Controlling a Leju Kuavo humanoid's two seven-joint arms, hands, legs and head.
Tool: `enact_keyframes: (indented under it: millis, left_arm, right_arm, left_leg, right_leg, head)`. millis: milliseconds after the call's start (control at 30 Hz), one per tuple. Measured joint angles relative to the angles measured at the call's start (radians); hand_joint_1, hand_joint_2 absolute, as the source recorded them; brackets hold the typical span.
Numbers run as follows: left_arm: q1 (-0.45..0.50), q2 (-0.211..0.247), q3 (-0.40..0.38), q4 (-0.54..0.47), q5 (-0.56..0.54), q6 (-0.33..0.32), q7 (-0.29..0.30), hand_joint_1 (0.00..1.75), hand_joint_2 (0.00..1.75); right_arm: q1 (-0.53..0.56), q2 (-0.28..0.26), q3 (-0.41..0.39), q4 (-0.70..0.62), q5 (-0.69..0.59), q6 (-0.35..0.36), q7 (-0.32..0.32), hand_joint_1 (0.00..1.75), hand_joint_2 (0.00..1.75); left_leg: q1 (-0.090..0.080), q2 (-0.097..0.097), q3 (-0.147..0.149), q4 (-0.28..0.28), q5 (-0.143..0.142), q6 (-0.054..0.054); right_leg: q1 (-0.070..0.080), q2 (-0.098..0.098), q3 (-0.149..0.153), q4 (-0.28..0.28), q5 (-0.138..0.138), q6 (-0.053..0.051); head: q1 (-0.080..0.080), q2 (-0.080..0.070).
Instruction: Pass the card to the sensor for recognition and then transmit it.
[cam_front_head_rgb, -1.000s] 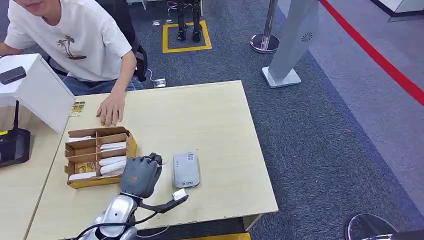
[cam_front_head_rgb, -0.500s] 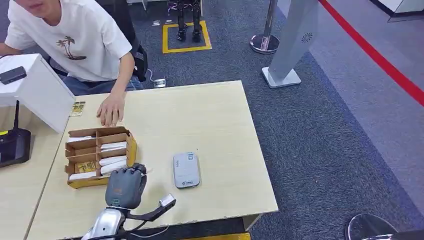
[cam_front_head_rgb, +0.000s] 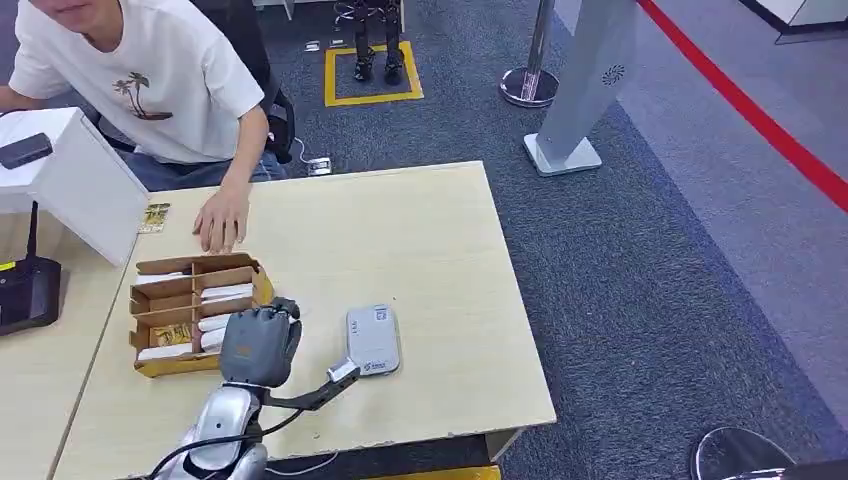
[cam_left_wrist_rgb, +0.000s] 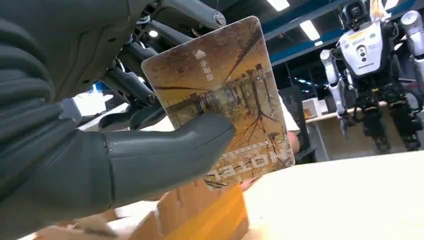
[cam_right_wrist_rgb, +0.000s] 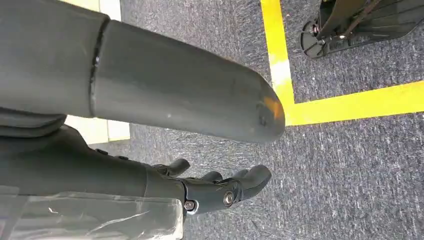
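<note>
My left hand pinches the card, long side tilted up. Right hand hangs, fingers apart, holding nothing.

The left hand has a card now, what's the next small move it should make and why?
Probably carry the card sideways to the right, over the grey sensor, and lower it flat. The left hand grips the card under its thumb, beside the cardboard box it appears to come from, and the sensor lies bare on the table just to the hand's right, so recognition seems not yet done.
</note>
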Motion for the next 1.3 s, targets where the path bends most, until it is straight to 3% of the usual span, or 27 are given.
enact_keyframes:
  millis: [233,767,1300]
  left_arm:
    - [-0.020,-0.029,-0.022,0.030,0.035,-0.024,-0.025,1.75,1.75]
    - [0.011,-0.035,-0.070,0.035,0.147,-0.061,-0.045,1.75,1.75]
    - [0.024,-0.034,-0.071,0.045,0.153,-0.051,-0.034,1.75,1.75]
  right_arm:
    - [-0.002,0.000,0.000,0.000,0.000,-0.002,0.008,0.00,1.75]
    - [-0.003,0.000,0.000,0.000,-0.002,-0.002,0.008,0.00,1.75]
    - [-0.003,0.000,0.001,0.000,0.001,0.002,0.013,0.00,1.75]
  left_leg:
    - [0.000,0.000,0.000,0.000,0.000,0.000]
    - [0.000,0.000,0.000,0.000,0.000,0.000]
    - [0.000,0.000,0.000,0.000,0.000,0.000]
  right_leg:
    - [0.000,0.000,0.000,0.000,0.000,0.000]
    - [0.000,0.000,0.000,0.000,0.000,0.000]
    - [0.000,0.000,0.000,0.000,0.000,0.000]
  head:
    - [0.000,0.000]
    - [0.000,0.000]
    - [0.000,0.000]
